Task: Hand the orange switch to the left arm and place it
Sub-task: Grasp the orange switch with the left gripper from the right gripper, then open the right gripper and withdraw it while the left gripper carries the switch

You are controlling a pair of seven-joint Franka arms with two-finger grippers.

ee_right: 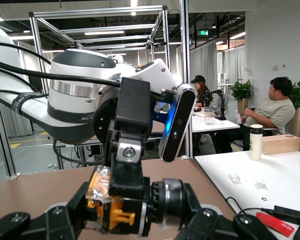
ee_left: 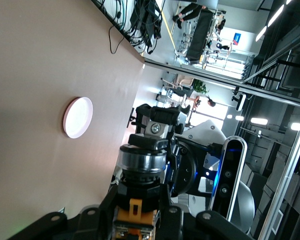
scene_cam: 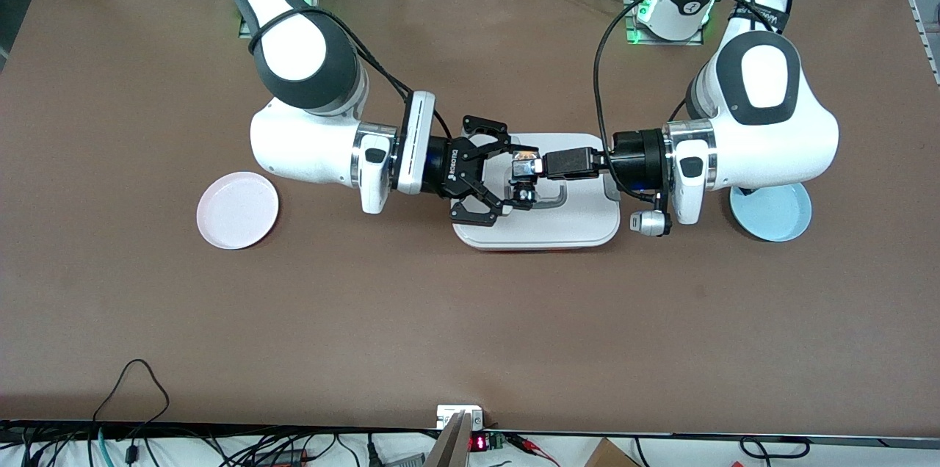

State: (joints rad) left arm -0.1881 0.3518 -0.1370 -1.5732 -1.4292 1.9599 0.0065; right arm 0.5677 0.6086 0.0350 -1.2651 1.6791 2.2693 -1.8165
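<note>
The orange switch [scene_cam: 523, 172] hangs in the air over the white box [scene_cam: 580, 221] at mid-table. My left gripper [scene_cam: 530, 166] reaches in from the left arm's end and is shut on the switch's orange body. My right gripper [scene_cam: 518, 179] reaches in from the right arm's end, with one finger against each end of the switch. The left wrist view shows the switch [ee_left: 135, 217] between my left gripper's [ee_left: 135, 225] fingers. The right wrist view shows the switch [ee_right: 115, 207] in my right gripper [ee_right: 139, 220], with a left finger [ee_right: 135, 115] clamped on it.
A pink plate [scene_cam: 237, 210] lies toward the right arm's end of the table and shows in the left wrist view [ee_left: 78, 116]. A light blue plate [scene_cam: 771, 214] lies under the left arm's wrist. The box lies directly under both grippers.
</note>
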